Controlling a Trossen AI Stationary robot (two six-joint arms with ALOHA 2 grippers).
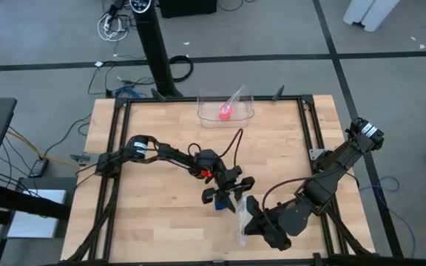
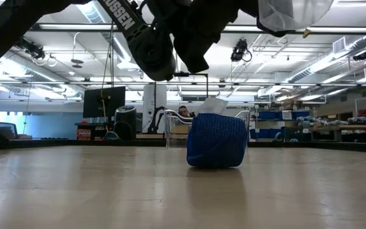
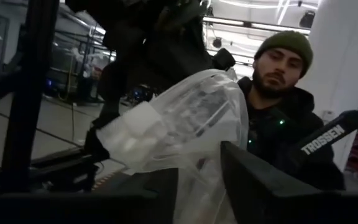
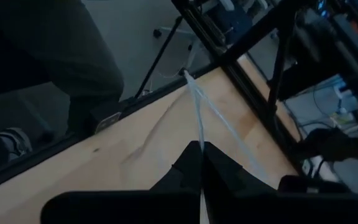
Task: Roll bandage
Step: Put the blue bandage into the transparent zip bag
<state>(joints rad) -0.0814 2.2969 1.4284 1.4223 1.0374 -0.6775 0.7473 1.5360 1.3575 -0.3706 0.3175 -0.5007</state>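
The bright blue bandage (image 2: 216,141), a small rounded roll, stands on its lower side on the wooden table (image 1: 161,214); from above it shows as a blue spot (image 1: 219,203). My left gripper (image 1: 228,192) hovers just above it, open and empty (image 3: 199,186); its arm also shows in the low view (image 2: 176,38). My right gripper (image 1: 251,216) is next to the roll on its right, toward the near edge, shut on a clear plastic bag (image 1: 241,225). The bag fills the middle of the left wrist view (image 3: 185,124). My right gripper pinches a thin edge of the clear plastic bag (image 4: 198,134) between its two shut fingers (image 4: 188,165). It comes at the bag from the table's right side. The bag is lifted clear of the table (image 2: 294,13) and reaches out beyond the fingertips.
A clear tray (image 1: 207,118) with a small pink-red roll (image 1: 225,112) stands at the table's far edge. A black frame (image 1: 117,148) runs round the tabletop. A person (image 3: 284,106) is beyond the table's near edge. Bare wood lies to the left and far right.
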